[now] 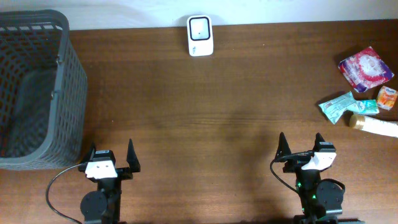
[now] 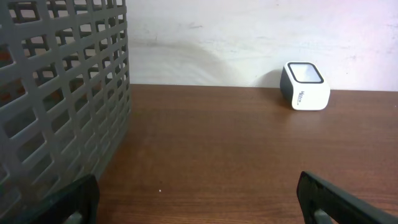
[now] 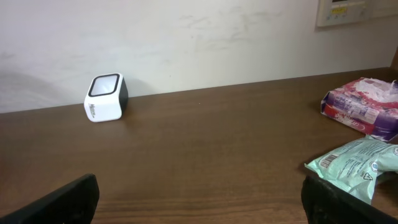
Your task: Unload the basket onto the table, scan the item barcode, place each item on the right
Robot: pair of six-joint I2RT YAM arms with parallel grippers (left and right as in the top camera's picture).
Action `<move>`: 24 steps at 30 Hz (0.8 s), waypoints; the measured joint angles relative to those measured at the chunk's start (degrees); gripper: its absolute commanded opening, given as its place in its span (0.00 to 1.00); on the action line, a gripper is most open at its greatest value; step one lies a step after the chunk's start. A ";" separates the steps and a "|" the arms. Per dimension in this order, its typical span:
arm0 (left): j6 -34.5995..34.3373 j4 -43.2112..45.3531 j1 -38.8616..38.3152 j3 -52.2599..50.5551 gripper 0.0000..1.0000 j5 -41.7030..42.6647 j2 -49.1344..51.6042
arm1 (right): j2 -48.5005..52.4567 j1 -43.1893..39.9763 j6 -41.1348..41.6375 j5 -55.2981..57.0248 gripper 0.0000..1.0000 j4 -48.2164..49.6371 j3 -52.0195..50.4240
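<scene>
A white barcode scanner [image 1: 200,35] [image 2: 305,86] [image 3: 106,98] stands at the table's far edge, by the wall. The items lie at the far right: a pink-and-purple packet [image 1: 365,68] [image 3: 364,101], a mint-green pouch [image 1: 339,106] [image 3: 354,163] with a barcode showing, a small orange packet [image 1: 387,98] and a cream tube [image 1: 373,124]. My left gripper [image 1: 112,163] [image 2: 199,202] is at the near edge, open and empty. My right gripper [image 1: 301,152] [image 3: 199,202] is also at the near edge, open and empty, with the green pouch just beyond its right finger.
A large grey mesh basket [image 1: 62,93] [image 2: 56,99] stands at the left, close to my left gripper. Bare brown table [image 1: 217,118] stretches between the grippers and the scanner.
</scene>
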 measured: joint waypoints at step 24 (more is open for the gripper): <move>0.00 0.00 0.00 0.00 0.99 0.00 0.00 | 0.00 -0.11 -10.62 -2.03 0.99 -0.11 0.00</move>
